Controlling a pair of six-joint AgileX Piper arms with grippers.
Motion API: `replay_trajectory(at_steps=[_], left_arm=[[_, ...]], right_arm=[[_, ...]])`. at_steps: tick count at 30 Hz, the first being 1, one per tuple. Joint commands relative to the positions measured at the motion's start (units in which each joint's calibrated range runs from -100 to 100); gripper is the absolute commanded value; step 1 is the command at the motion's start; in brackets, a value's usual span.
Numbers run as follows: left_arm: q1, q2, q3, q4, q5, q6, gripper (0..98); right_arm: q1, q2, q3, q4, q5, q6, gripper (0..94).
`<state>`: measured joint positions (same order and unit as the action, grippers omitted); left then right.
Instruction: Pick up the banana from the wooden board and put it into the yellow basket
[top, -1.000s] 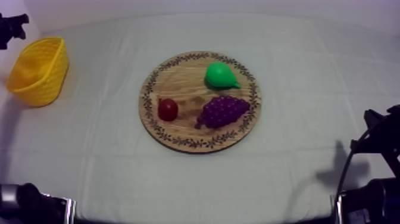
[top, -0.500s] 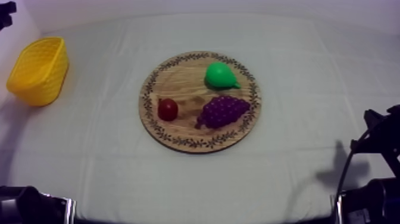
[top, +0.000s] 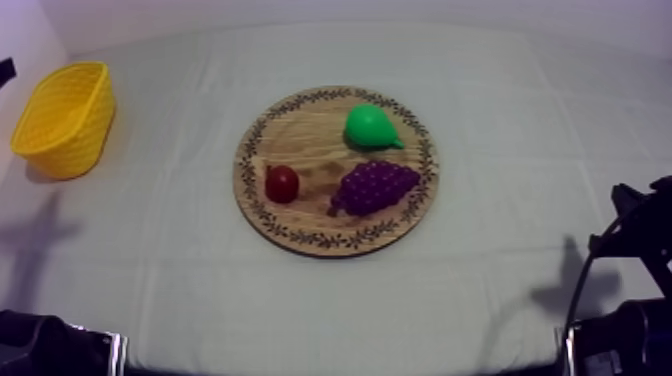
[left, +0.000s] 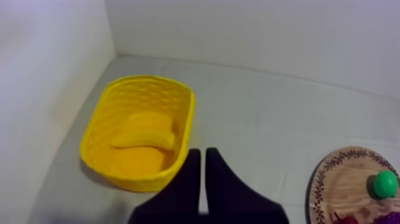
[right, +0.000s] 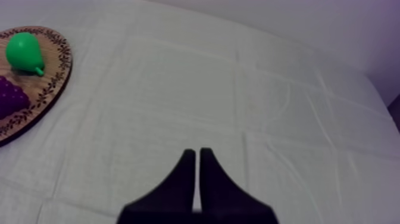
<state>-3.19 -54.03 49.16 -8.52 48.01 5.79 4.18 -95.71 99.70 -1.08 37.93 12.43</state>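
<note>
banana (left: 144, 136) lies inside the yellow basket (left: 132, 176), flat on its bottom, with nothing gripping it; the basket sits at the table's left side, well apart from the wooden board (top: 300, 215). left gripper (left: 203, 156) hangs high above the table, fingers pressed together in a narrow wedge and empty; right gripper (right: 194, 156) is closed up empty the same way over bare cloth (right: 250, 89). board is mid-table carrying a green pear (top: 370, 127), a bunch of grapes (top: 375, 186) just beside it and a small red fruit (top: 282, 183) near the grapes.
</note>
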Motion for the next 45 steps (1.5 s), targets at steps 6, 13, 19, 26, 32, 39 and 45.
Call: replay_trajectory(at_steps=[6, 13, 19, 26, 32, 39, 45], left_arm=[[1.1, -9.8, 12.8, 0.13, -3.7, 0.9, 0.0], [1.3, -16.9, 23.4, 0.07, -6.2, 2.3, 0.0], [1.3, -23.9, 30.6, 0.17, -6.6, 3.1, 0.0], [1.5, -34.4, 36.5, 0.12, -3.8, 3.8, 0.0], [4.0, -43.7, 39.8, -0.28, -0.7, 4.5, 0.0], [5.9, -45.8, 42.2, -0.67, -0.8, 3.7, 0.0], [6.0, -45.9, 47.5, 2.81, -7.4, -5.2, 0.0]], right_arm=[[0.0, 0.0, 0.0, 0.0, 0.1, 0.0, 0.6], [0.0, 0.0, 0.0, 0.0, 0.1, 0.0, 0.6], [0.0, 0.0, 0.0, 0.0, 0.1, 0.0, 0.6], [0.0, 0.0, 0.0, 0.0, 0.1, 0.0, 0.6], [0.0, 0.0, 0.0, 0.0, 0.1, 0.0, 0.6], [0.0, 0.0, 0.0, 0.0, 0.1, 0.0, 0.6], [0.0, 0.0, 0.0, 0.0, 0.1, 0.0, 0.6]])
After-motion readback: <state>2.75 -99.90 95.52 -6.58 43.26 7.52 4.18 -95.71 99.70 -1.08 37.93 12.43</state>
